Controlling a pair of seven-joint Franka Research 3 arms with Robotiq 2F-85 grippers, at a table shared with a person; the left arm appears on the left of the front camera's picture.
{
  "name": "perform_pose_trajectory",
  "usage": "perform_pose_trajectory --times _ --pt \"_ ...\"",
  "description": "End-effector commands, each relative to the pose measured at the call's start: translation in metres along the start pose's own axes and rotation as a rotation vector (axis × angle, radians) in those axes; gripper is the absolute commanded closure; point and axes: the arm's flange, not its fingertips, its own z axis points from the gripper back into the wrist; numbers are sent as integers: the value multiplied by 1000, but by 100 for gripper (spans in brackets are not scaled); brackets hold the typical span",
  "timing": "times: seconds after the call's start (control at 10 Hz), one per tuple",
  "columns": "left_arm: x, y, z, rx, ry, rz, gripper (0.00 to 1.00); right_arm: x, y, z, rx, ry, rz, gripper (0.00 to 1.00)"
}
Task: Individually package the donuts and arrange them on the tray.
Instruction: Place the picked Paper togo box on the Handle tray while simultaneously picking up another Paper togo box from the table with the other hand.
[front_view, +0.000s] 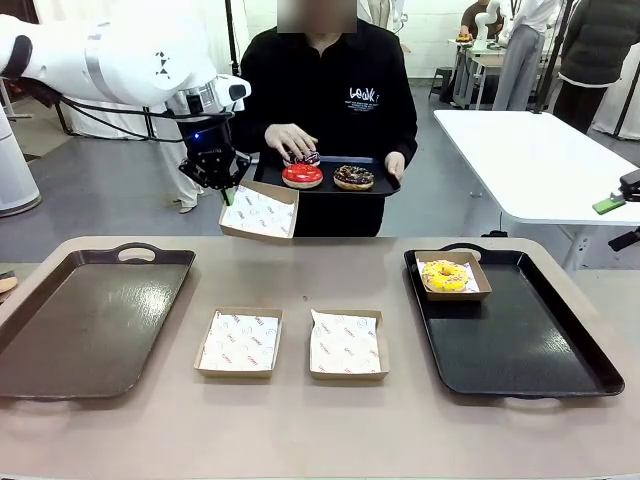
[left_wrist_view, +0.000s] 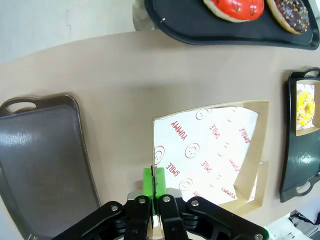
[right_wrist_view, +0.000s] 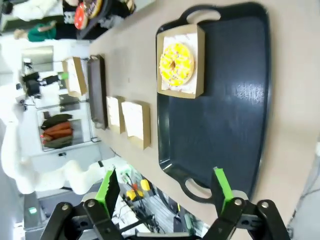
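My left gripper (front_view: 224, 183) is clenched on one side wall of a brown cardboard box lined with white printed paper (front_view: 258, 212). I hold that box tilted in the air over the far side of the tan table (front_view: 300, 440). In the left wrist view my green pads (left_wrist_view: 149, 181) are pinched together on its rim. The box hangs just beside a small black tray (front_view: 385, 187) that a person in a black top holds up. On it lie a glossy red ring donut (front_view: 302, 176) and a dark chocolate donut (front_view: 353, 178), and the person's hand (front_view: 288, 140) rests on a dark purple donut with pale drizzle (front_view: 307, 158). My right gripper (right_wrist_view: 165, 189) is released, fingers spread wide, facing the large black tray (front_view: 520, 350) on my right. There a yellow donut (front_view: 445, 275) sits in its own lined box (front_view: 481, 272) at the tray's far left corner. Two more lined boxes (front_view: 240, 342) lie side by side mid-table, and a dark brown tray (front_view: 90, 320) lies to my left. Behind the person are a grey floor (front_view: 100, 210), a white table (front_view: 540, 150) and people standing farther off
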Motion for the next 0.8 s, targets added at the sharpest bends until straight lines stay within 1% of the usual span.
perform_pose_trajectory --times 0.0,0.1,0.4,0.7 --pt "3 -3 1 17 1 33 100 -22 -14 1 85 -63 28 5" --pt "0 0 0 0 0 0 100 -37 -27 3 119 -84 16 5" --pt "0 0 0 0 0 0 100 -72 -54 -3 195 -155 -37 5" --pt "0 0 0 0 0 0 100 -78 -65 -13 225 -183 -87 5"
